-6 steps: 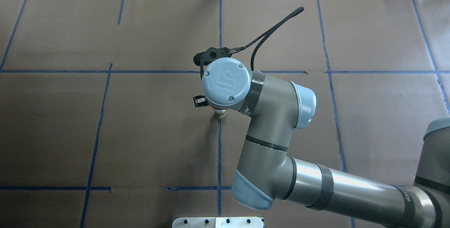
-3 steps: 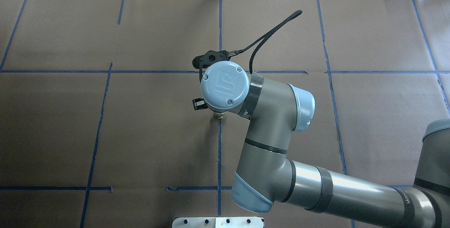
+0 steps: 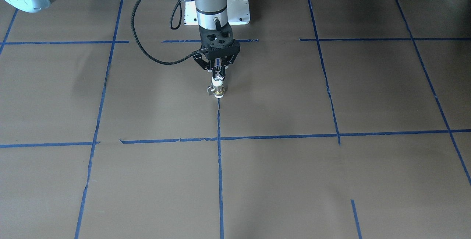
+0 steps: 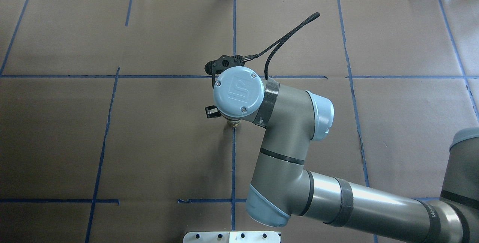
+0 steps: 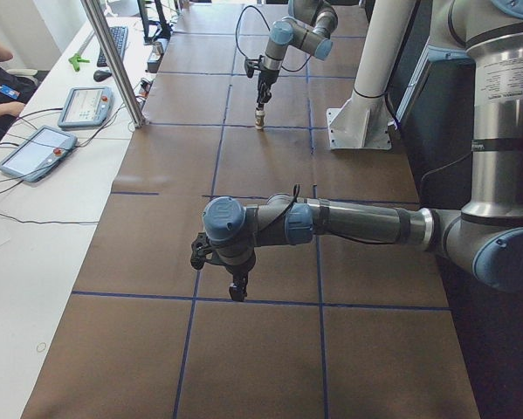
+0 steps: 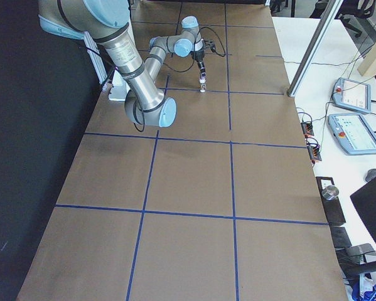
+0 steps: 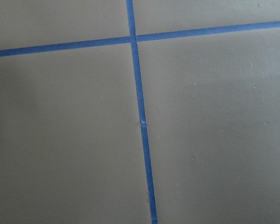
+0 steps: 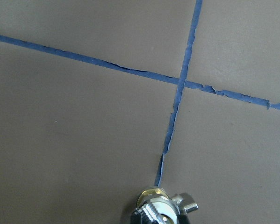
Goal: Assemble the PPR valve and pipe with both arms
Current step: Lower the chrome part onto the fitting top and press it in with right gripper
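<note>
The PPR valve (image 3: 218, 90) stands upright on the brown table on a blue tape line, its small lever pointing sideways. My right gripper (image 3: 218, 75) points straight down and is shut on the chrome pipe above the valve's white top end. In the overhead view the wrist cap hides the gripper, and only the valve's brass edge (image 4: 233, 124) shows. The right wrist view shows the valve's metal end and lever (image 8: 161, 210) at the bottom edge. My left gripper (image 5: 237, 291) hangs low over bare table; I cannot tell if it is open.
The white pedestal base (image 3: 241, 12) stands behind the valve. An upright metal post (image 5: 113, 61) and tablets (image 5: 34, 153) are on the operators' side. Blue tape lines (image 7: 142, 126) cross the brown table cover. The right arm's black cable (image 4: 284, 37) loops outward.
The right wrist has shifted slightly toward the robot and to the left above the valve. The valve stays in the same spot.
</note>
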`<state>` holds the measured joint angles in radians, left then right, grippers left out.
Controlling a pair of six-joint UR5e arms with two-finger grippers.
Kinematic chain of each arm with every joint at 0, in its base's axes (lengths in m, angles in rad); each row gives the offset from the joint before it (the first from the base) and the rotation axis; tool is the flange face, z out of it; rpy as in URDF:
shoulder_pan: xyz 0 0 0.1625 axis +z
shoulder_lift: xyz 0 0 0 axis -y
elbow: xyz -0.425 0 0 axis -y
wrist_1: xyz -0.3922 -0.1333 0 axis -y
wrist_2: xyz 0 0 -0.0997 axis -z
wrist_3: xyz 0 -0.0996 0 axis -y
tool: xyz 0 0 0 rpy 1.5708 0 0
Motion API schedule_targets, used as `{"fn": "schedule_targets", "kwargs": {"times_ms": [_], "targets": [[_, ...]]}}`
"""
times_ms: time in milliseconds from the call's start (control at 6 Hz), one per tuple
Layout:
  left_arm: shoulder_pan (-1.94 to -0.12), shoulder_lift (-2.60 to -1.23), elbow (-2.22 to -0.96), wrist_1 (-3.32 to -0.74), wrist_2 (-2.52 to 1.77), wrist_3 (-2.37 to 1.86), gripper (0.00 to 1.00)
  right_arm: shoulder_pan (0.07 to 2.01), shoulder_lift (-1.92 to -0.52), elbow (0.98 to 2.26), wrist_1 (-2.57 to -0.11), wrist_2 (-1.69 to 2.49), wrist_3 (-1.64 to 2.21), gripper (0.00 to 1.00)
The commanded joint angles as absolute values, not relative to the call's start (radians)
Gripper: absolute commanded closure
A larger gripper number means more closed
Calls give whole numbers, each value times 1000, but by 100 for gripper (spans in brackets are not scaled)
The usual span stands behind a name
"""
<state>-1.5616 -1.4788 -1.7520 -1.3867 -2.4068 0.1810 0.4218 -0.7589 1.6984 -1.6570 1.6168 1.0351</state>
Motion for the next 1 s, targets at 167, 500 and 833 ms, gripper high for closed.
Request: {"fn": "schedule_targets", "kwargs": {"times_ms": [167,500,833], "targets": [[-1562,-1479,-1753,-1387,-2407,181,0,422,-758,1692,-1652,1617,1035,100],[-1562,-1480,-1752,-1387,-2407,181,0,422,-759,1687,-1652,1617,1034,99],[-1562,-1480,-1752,-1387,-2407,181,0,422,-756,1686,-1652,1617,1035,95]]}}
